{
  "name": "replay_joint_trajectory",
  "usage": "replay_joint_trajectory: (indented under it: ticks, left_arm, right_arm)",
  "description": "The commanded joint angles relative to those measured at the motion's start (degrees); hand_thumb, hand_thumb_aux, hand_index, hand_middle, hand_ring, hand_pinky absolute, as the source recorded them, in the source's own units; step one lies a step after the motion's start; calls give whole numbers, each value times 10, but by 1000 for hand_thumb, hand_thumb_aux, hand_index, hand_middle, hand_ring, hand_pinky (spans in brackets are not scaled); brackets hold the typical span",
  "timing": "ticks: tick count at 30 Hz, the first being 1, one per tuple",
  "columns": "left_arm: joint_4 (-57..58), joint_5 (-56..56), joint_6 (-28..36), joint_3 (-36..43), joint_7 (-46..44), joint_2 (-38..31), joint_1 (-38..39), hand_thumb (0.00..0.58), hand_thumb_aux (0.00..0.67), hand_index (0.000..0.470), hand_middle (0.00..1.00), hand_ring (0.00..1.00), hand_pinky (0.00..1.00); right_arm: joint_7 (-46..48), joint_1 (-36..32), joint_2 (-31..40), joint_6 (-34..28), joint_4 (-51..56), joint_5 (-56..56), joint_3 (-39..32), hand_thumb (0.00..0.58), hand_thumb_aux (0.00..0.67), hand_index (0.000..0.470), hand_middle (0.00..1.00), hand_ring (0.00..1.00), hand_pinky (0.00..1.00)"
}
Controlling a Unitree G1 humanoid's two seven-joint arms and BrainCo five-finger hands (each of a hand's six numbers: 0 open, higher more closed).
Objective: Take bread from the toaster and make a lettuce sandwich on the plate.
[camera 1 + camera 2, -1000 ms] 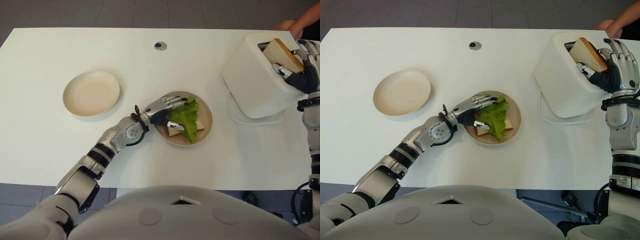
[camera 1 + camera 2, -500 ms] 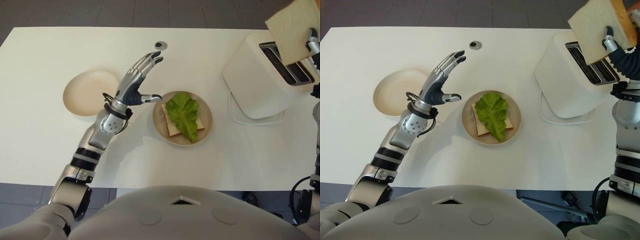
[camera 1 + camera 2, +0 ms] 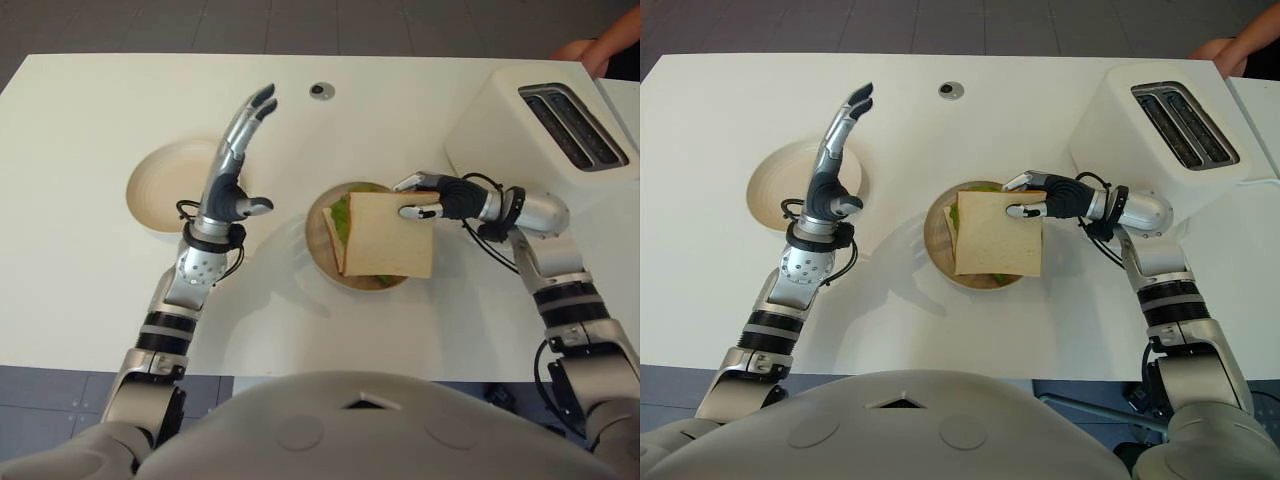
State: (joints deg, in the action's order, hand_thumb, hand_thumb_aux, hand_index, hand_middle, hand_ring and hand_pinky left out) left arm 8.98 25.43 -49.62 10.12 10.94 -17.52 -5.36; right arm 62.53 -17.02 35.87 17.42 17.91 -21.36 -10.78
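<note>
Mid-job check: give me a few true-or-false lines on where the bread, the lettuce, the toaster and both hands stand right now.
1. The right hand holds a slice of bread over the plate. True.
2. The toaster has a slice sticking out of it. False: both slots are dark, with no bread in them.
3. The left hand is gripping the lettuce. False: it is raised with fingers open and holds nothing, near the second plate.
4. Lettuce shows on the plate at the left edge of the held slice. True.
</note>
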Motion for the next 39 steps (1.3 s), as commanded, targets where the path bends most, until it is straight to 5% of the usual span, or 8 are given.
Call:
replay_joint_trajectory:
  ticks: [1, 11, 22, 23, 24, 30, 38, 39]
  left_arm:
    - [23, 75, -35, 60, -36, -14, -2, 0, 0, 0, 0, 0, 0]
    - [61, 165, -66, 150, -67, -20, -17, 0, 0, 0, 0, 0, 0]
    - [288, 223, 14, 230, -68, 16, -100, 0, 0, 0, 0, 0, 0]
    - [292, 212, 11, 236, -85, 13, -95, 0, 0, 0, 0, 0, 0]
    - [293, 195, 8, 242, -109, 9, -86, 0, 0, 0, 0, 0, 0]
    - [253, 119, 16, 254, -192, -28, -50, 0, 0, 0, 0, 0, 0]
    - [155, 57, -9, 199, -154, -51, -62, 0, 0, 0, 0, 0, 0]
    - [112, -11, -32, 192, -151, -36, -53, 0, 0, 0, 0, 0, 0]
  right_arm:
    - [3, -51, -23, 14, 66, 57, -9, 580, 670, 470, 1000, 1000, 1000]
    - [-117, -108, -81, 98, 201, 212, -23, 580, 670, 470, 1000, 1000, 1000]
    - [-183, -81, -70, 166, 193, 287, -40, 580, 670, 470, 1000, 1000, 1000]
    - [-216, -83, -66, 173, 191, 297, -30, 456, 360, 253, 290, 290, 290]
    - [-275, -90, -63, 200, 189, 316, -11, 0, 0, 0, 0, 0, 0]
    - [-649, -36, -59, 261, 56, 430, 169, 0, 0, 0, 0, 0, 0]
    - [-564, 213, -54, 220, -160, 358, 129, 0, 0, 0, 0, 0, 0]
    - [-527, 236, -43, 211, -186, 314, 116, 0, 0, 0, 176, 176, 176]
